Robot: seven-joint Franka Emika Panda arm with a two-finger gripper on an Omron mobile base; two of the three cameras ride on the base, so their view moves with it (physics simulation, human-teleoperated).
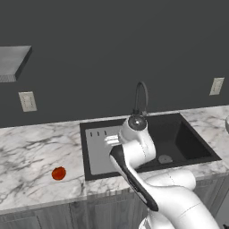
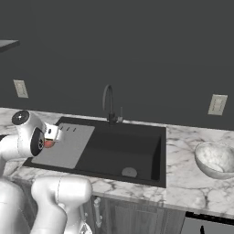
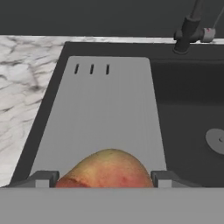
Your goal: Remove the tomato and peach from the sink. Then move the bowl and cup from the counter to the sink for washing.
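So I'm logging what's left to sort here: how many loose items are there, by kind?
Fruit: 2, the tomato on the counter and the peach between the gripper fingertips over the sink
Dishes: 1, the bowl
Total: 3

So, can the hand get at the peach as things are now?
Yes. In the hand view the peach is held above the grey panel of the sink, right between the fingers of the hand, and nothing stands between them.
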